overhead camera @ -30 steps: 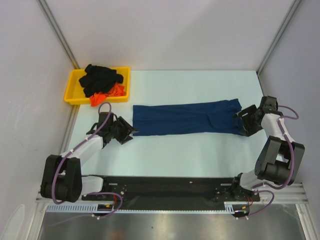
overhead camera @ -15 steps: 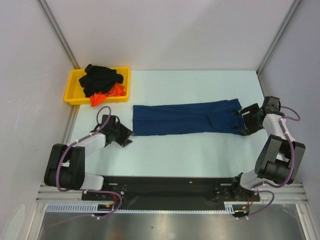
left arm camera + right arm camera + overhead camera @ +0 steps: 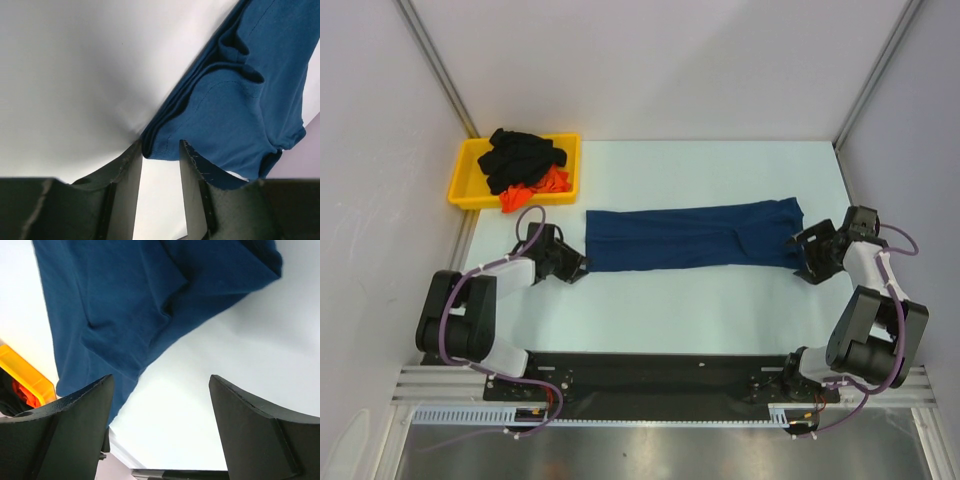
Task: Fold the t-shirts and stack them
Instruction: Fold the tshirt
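The navy blue t-shirt (image 3: 690,237) lies folded into a long strip across the middle of the table; its print is hidden. My left gripper (image 3: 577,266) is at the strip's near left corner. In the left wrist view (image 3: 160,147) its jaws stand a little apart with the shirt's corner (image 3: 165,147) just between the tips. My right gripper (image 3: 801,258) is at the strip's right end. It is wide open in the right wrist view (image 3: 160,380), with bare table between the fingers and the shirt (image 3: 130,300) just ahead and to the left.
A yellow tray (image 3: 463,186) stands at the back left, holding a black t-shirt (image 3: 520,155) and an orange-red one (image 3: 552,182). The tray's corner also shows in the right wrist view (image 3: 25,371). Grey walls close in the sides.
My left gripper has moved right up to the shirt's near left corner. My right gripper has shifted slightly nearer along the shirt's right end. The shirt has not moved.
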